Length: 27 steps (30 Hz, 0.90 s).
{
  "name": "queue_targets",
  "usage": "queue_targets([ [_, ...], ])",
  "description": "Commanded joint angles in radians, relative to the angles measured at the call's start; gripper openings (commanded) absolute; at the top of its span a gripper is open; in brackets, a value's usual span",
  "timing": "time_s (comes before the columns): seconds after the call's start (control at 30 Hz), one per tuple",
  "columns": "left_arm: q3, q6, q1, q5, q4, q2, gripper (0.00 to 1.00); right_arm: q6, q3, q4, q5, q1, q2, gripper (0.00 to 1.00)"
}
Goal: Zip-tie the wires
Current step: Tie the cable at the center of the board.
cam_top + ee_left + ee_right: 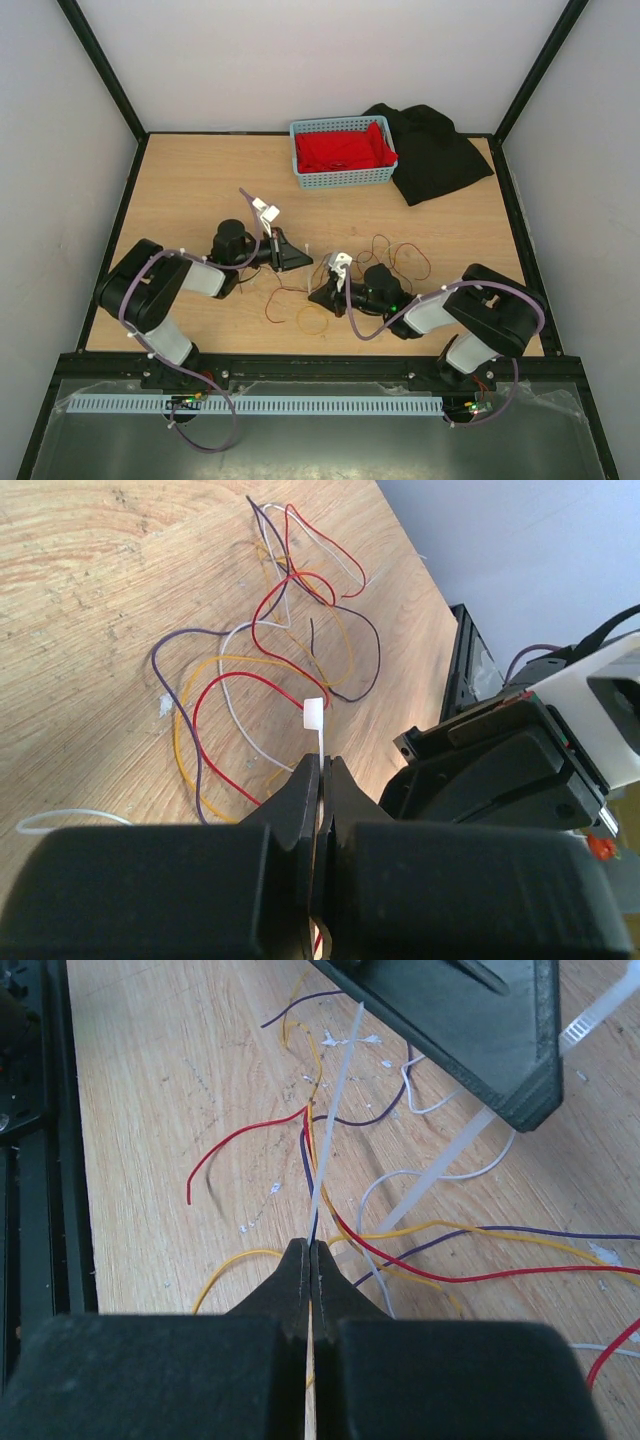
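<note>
While your left gripper [322,765] clamps the zip tie [313,715] and right gripper [311,1248] pinches its tail, looping probably comes next.

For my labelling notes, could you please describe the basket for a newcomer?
On the wooden table, look to its far edge, near the middle. The slotted light-blue basket sits there beside a black cloth, and it alone holds a red cloth.

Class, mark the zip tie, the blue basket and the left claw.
zip tie [314,715], left wrist view, its square head.
blue basket [343,178], top external view, near wall.
left claw [321,764], left wrist view, between its fingertips.
</note>
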Motion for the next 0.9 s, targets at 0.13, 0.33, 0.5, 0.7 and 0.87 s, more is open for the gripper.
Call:
queue_targets([
  [0.13, -0.041, 0.113, -0.007, -0.054, 0.052, -0.093, 0.0, 0.071, -0.009, -0.035, -0.085, -0.04, -0.06, 0.0],
  [0.33, -0.06, 0.171, -0.021, -0.077, 0.052, -0.127, 0.0, 0.086, 0.027, -0.114, -0.156, -0.058, -0.059, 0.0],
  [0.5, -0.074, 0.224, -0.032, -0.094, 0.052, -0.157, 0.0, 0.106, 0.034, -0.134, -0.194, -0.073, -0.056, 0.0],
  [0.7, -0.098, 0.291, -0.045, -0.128, 0.052, -0.182, 0.0, 0.111, 0.064, -0.214, -0.23, -0.09, -0.077, 0.0],
  [0.87, -0.114, 0.366, -0.07, -0.181, 0.052, -0.191, 0.0, 0.106, 0.085, -0.282, -0.263, -0.098, -0.087, 0.0],
])
